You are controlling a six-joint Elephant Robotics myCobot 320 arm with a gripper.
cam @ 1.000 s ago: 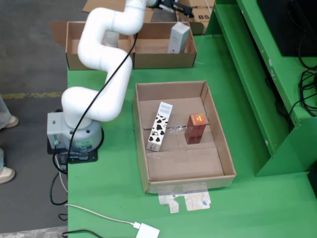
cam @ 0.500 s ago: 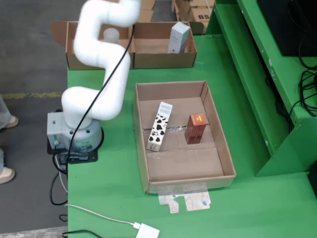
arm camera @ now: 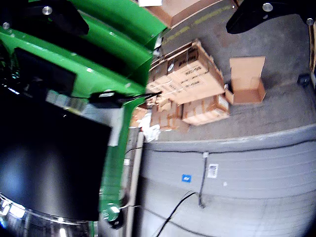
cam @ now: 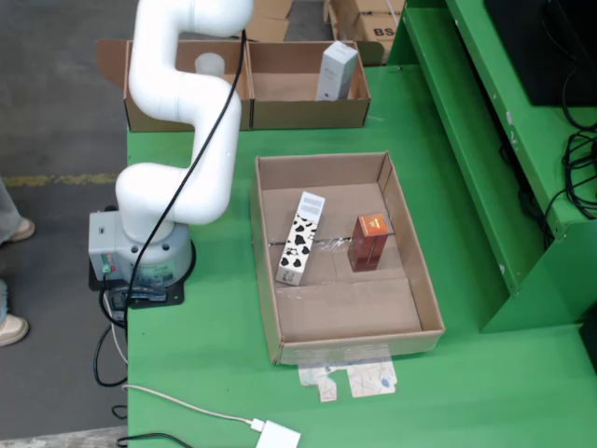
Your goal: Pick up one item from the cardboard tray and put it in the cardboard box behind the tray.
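On the green table (cam: 215,373), seen from the fixed view, my white arm (cam: 177,112) rises from its grey base (cam: 140,257) at the table's left edge and runs out of the top of the picture. My claw is not visible in that view. In the view that rides on it, 2 dark fingertips (arm camera: 269,15) show at the top corners with a wide gap between them and nothing held, so the claw stands apart.

The cardboard tray (cam: 424,280) sits near the middle of the table. Inside it lie 2 items: a white carton with black blotches (cam: 299,239), lying flat toward the tray's left side, and an orange-brown box (cam: 368,242), upright toward its right side. They are apart from each other.

Behind the tray, along the table's far edge, stands a cardboard box (cam: 308,112) with a tall pale carton (cam: 336,71) upright in it. A 2nd open cardboard box (cam: 140,112) adjoins it on the left, partly hidden by my arm.

A flattened scrap of printed card (cam: 350,381) lies at the tray's near edge. A white adapter and cable (cam: 277,436) lie at the table's near edge. A green raised frame (cam: 485,140) borders the right side.

The riding view shows a dark monitor (arm camera: 49,163), stacked cartons (arm camera: 190,81), and grey concrete floor (arm camera: 237,182).
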